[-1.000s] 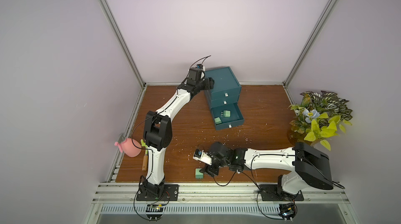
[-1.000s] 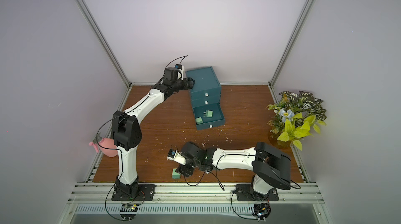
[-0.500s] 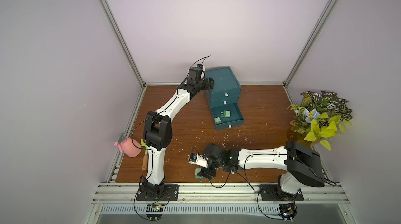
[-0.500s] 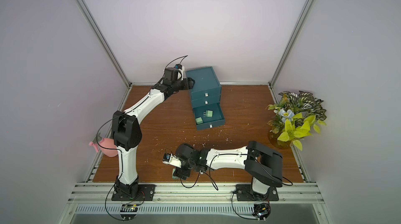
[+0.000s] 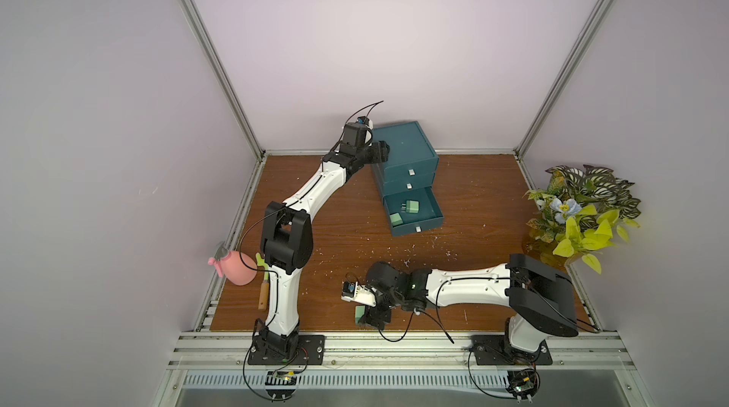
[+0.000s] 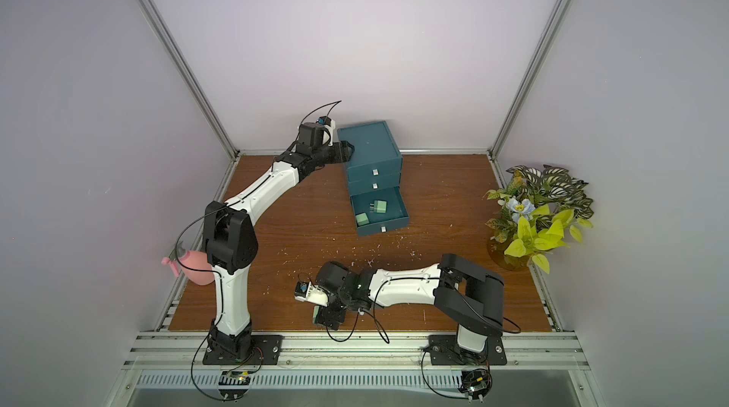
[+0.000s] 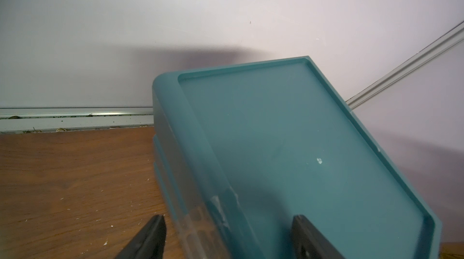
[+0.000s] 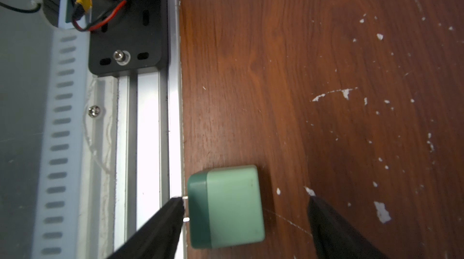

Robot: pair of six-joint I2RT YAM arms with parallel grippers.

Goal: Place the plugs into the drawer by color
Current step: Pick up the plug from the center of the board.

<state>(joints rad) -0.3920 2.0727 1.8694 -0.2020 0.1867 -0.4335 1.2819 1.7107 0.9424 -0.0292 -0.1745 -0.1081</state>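
Observation:
A mint green plug (image 8: 231, 207) lies on its side at the table's front edge, prongs toward the rail, and shows in both top views (image 5: 359, 312) (image 6: 316, 311). My right gripper (image 8: 245, 198) is open and straddles it, one finger by the prongs and a gap on the other side. Two more green plugs (image 5: 412, 206) (image 5: 396, 220) lie in the pulled-out bottom drawer (image 5: 430, 207) of the dark teal cabinet (image 5: 404, 146). My left gripper (image 7: 228, 216) stands open across the cabinet's (image 7: 288, 144) upper left edge. The two upper drawers are pushed in.
A pink spray bottle (image 5: 236, 271) and a wooden-handled tool (image 5: 263, 294) lie at the left edge. A potted plant (image 5: 580, 215) stands at the right. The aluminium rail (image 8: 148, 119) runs right beside the green plug. White flecks dot the wooden table.
My right gripper has swung left and toward the front edge, coming down around the green plug while its jaws widened. The left arm and cabinet have not moved.

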